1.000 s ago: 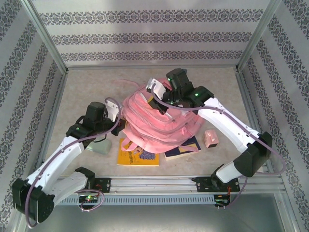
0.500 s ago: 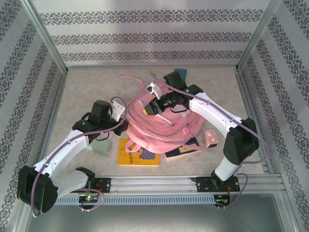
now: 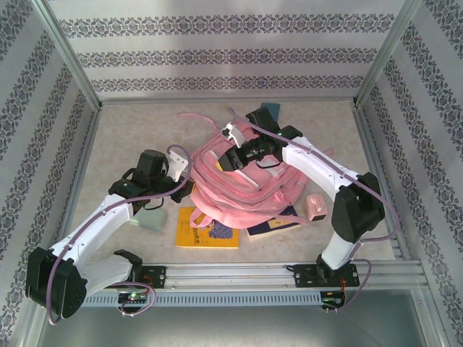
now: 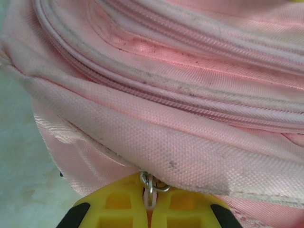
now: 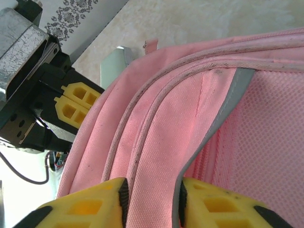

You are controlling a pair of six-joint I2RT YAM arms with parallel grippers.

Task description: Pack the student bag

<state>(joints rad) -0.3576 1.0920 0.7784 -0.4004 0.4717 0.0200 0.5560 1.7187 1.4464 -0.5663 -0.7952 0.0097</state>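
Student bag [image 3: 249,184] mid-table, L gripper [image 4: 150,209] at left edge, bare tabletop [image 3: 145,126] behind.

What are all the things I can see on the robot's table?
student bag: one, pink, middle of the table
yellow book: one, yellow, in front of the bag
dark book: one, dark blue, partly under the bag's near edge
small pink thing: one, pink, right of the bag
pouch: one, pale green, left of the yellow book
teal thing: one, teal, behind the bag, mostly hidden
table: one, speckled beige
left pincer: one, yellow, shut on the zip pull
right pincer: one, yellow, closing on a bag fold
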